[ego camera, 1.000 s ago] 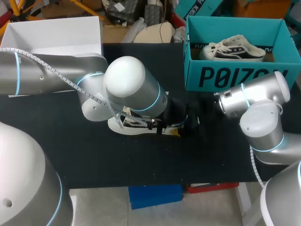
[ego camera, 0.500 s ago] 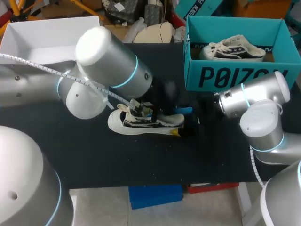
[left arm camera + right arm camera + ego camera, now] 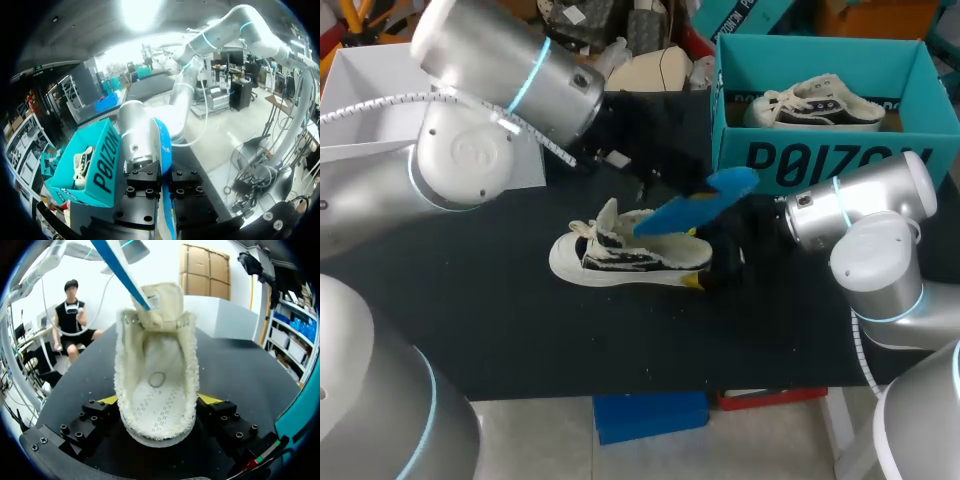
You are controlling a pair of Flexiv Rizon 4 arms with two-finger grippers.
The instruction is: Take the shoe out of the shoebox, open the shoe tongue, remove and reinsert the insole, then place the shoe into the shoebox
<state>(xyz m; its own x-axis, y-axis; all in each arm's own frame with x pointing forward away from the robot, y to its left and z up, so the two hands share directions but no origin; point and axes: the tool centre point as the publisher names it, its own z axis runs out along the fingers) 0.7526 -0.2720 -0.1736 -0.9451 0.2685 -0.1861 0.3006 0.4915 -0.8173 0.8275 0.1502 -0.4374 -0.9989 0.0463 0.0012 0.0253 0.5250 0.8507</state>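
Note:
A white shoe with black side panels [image 3: 625,258] lies on its sole on the black table [image 3: 520,330], tongue raised. My right gripper [image 3: 716,264] is shut on its heel end; in the right wrist view the yellow fingertips [image 3: 107,400] press both sides of the shoe [image 3: 157,385], whose inside is bare. The blue insole [image 3: 695,200] hangs tilted above the shoe, its low end by the tongue. My left gripper [image 3: 665,178] holds it, and in the left wrist view the insole [image 3: 162,145] runs between the shut fingers [image 3: 145,192]. In the right wrist view the insole [image 3: 120,272] slants above the tongue.
The teal shoebox [image 3: 820,160] stands open at the back right with a second shoe [image 3: 815,105] inside; it shows beside my left gripper as well [image 3: 97,165]. A white box [image 3: 430,70] sits at the back left. Bare table lies in front of the shoe.
My left arm has risen and swung back to the left, drawing the blue insole up out of the shoe. The right arm and the shoe have stayed put.

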